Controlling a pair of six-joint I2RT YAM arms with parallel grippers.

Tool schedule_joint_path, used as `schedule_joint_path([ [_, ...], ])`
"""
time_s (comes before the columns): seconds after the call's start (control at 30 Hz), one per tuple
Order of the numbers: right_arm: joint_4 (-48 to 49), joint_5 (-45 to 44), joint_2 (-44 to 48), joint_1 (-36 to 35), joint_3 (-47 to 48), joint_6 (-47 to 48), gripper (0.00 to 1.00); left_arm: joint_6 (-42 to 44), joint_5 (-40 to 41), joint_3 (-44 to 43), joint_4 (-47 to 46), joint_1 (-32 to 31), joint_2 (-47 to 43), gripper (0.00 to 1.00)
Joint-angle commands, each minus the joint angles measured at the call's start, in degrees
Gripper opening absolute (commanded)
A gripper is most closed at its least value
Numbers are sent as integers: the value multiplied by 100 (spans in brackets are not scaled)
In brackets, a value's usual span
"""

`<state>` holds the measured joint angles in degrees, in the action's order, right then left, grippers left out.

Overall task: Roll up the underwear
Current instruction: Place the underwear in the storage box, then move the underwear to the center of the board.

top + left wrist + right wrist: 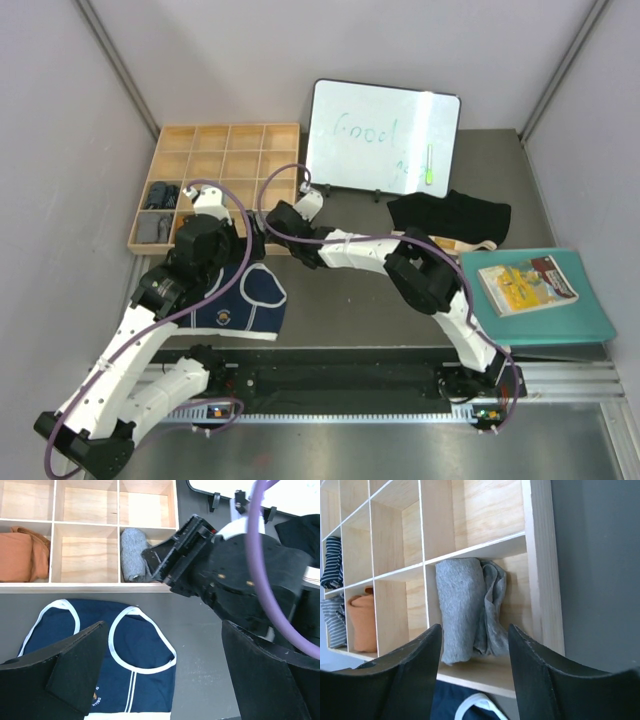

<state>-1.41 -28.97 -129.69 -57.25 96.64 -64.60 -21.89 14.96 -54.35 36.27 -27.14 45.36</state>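
Observation:
The grey underwear (pixel 462 605) lies rolled in the near right compartment of the wooden tray (pixel 542 580); it also shows in the left wrist view (pixel 132 555). My right gripper (pixel 475 630) stands open just over the right side of that roll, fingertips either side and not touching it. The navy underwear (pixel 135 650) with white trim lies flat on the table in front of the tray (pixel 215 150). My left gripper (pixel 162 640) hovers open above the navy underwear's right edge, holding nothing. The black underwear (pixel 450 213) with a beige waistband lies at the back right.
An orange cloth (pixel 20 552) and striped cloths (pixel 332 565) fill compartments on the tray's left. A whiteboard (pixel 383 138) stands at the back. A teal folder (pixel 580 320) with a booklet (pixel 525 285) lies at the right. My right arm (pixel 250 570) crosses close ahead of the left gripper.

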Motion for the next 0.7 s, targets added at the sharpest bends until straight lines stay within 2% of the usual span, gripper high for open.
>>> schedule_joint_path([
  [0.0, 782, 5, 716, -23, -356, 544, 56, -26, 182, -146, -252, 24, -71, 99],
  [0.13, 1274, 93, 1233, -23, -839, 905, 60, -52, 314, -199, -305, 24, -54, 99],
  [0.33, 1661, 23, 2358, -31, -2358, 896, 60, -114, 534, 20, -726, 50, 51, 99],
  [0.5, 1056, 557, 3386, -66, -3484, 835, 60, 27, 657, 240, -885, 217, 104, 99],
  [0.67, 572, 1235, 3486, -312, -3986, 475, 60, 71, 552, 425, -929, 411, -10, 99],
])
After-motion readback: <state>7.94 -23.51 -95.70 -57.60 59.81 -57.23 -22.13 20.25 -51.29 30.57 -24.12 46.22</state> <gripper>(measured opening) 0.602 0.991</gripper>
